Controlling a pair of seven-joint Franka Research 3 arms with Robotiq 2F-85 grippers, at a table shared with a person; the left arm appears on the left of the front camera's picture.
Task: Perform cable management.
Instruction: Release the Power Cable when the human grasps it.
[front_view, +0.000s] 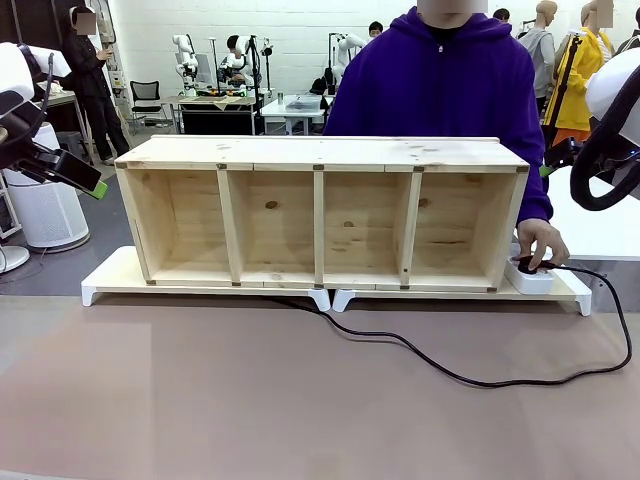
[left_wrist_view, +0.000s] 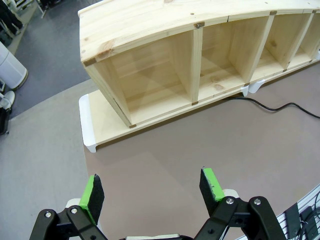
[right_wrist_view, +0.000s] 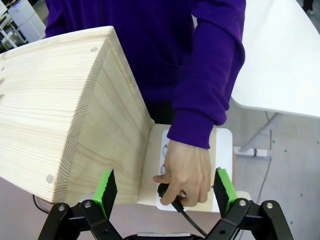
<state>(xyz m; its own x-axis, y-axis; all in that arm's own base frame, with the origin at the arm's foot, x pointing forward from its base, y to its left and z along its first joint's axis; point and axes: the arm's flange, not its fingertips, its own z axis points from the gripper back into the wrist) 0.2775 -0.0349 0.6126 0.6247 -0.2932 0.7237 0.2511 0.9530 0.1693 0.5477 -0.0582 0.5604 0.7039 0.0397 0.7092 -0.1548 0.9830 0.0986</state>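
While the right end effector (right_wrist_view: 166, 191) hovers open above the person's hand (right_wrist_view: 184, 172) pressing the plug (right_wrist_view: 165, 190) into the power strip (right_wrist_view: 222, 150), withhold any grasp. Left end effector (left_wrist_view: 153, 192) is open, empty. Afterwards, approach the cable (front_view: 440, 368) slack on the surface (front_view: 200, 400), away from fingers.

person's hand (front_view: 541, 243) presses the cable (front_view: 470, 379) plug into the power strip (front_view: 530, 277).

Shelf (front_view: 320, 215) sits across back of table (front_view: 250, 400) on two risers (front_view: 110, 275) set side by side. Power strip (front_view: 530, 278) on right riser, just past shelf's right end. Person's hand (front_view: 540, 243) on plug (front_view: 526, 265) at strip. Cable (front_view: 450, 372) runs from there, loops over table in front, goes under risers near middle.
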